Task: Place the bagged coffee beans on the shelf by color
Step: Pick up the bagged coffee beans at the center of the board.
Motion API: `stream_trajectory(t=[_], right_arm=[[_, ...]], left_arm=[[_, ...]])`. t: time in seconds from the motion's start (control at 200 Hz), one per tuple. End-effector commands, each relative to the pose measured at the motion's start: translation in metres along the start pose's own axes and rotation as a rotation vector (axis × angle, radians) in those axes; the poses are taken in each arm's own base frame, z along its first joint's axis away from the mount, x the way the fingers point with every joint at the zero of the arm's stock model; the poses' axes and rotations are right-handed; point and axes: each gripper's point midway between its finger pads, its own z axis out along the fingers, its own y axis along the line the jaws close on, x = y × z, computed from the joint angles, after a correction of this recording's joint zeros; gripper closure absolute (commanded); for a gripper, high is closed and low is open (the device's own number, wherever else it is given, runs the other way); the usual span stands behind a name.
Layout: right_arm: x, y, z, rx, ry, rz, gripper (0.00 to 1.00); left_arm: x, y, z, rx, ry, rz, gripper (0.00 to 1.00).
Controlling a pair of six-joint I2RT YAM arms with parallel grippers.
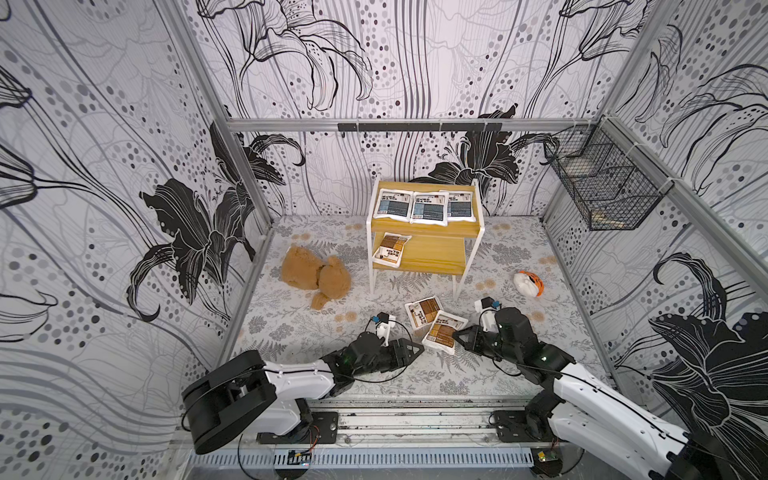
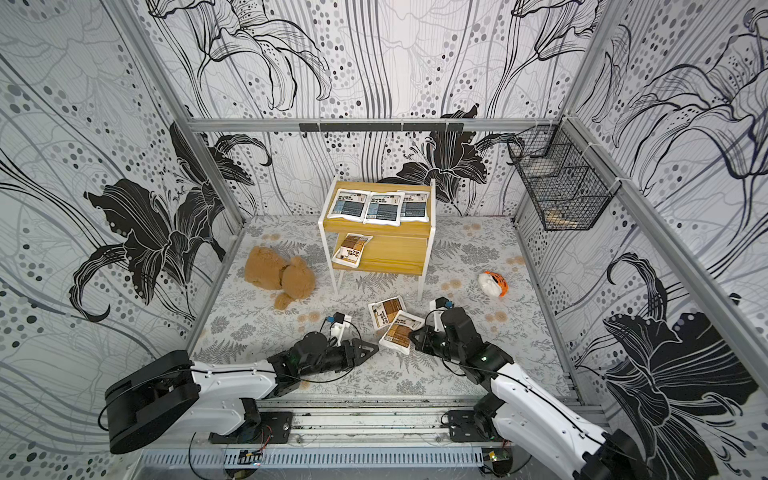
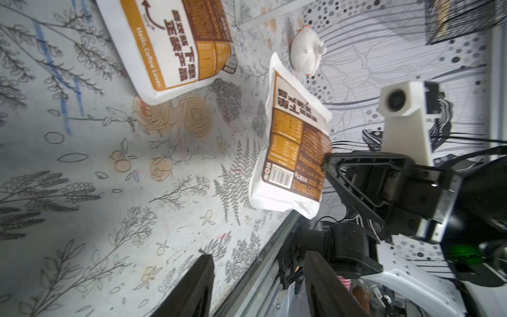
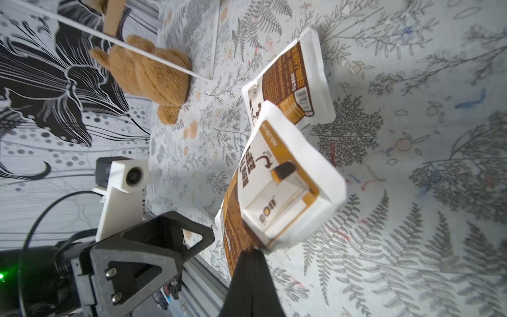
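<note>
The shelf (image 1: 436,254) stands at the back, with three blue-grey bagged coffee beans (image 1: 429,208) in a row on its top board and one brown pouch (image 1: 390,249) at the left end of the lower board. Two brown pouches are in front, the farther one (image 1: 424,311) flat on the floor. My right gripper (image 1: 456,333) is shut on the edge of the nearer brown pouch (image 1: 443,332), which the right wrist view shows tilted up from my closed right gripper (image 4: 251,255). My left gripper (image 3: 260,263) is open and empty, just left of that pouch (image 3: 290,148).
A brown teddy bear (image 1: 316,274) lies left of the shelf. A white-and-orange ball-like toy (image 1: 528,283) sits to the right. A black wire basket (image 1: 598,187) hangs on the right wall. A metal rail (image 1: 395,411) runs along the front edge behind both arms.
</note>
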Motion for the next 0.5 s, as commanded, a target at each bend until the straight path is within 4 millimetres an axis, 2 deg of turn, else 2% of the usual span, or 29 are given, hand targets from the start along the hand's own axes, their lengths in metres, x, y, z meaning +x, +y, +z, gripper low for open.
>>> stream_trajectory(t=[0.0,0.1,0.225,0.496], right_arm=[[-0.024,0.023,-0.009,-0.093,-0.111,0.088,1.0],[-0.035,0.04,-0.019,-0.141,-0.149,0.103,1.0],[-0.042,0.055,-0.029,-0.196,-0.181,0.132,1.0],[-0.041,0.066,-0.035,-0.25,-0.169,0.155,1.0]], left_arm=[[-0.014,-0.04,-0.007,0.128,-0.063,-0.028,0.39],[-0.02,-0.061,-0.009,0.164,-0.081,-0.021,0.36],[-0.024,-0.076,-0.01,0.216,-0.099,-0.043,0.36],[-0.028,-0.106,-0.001,0.276,-0.11,-0.019,0.35]])
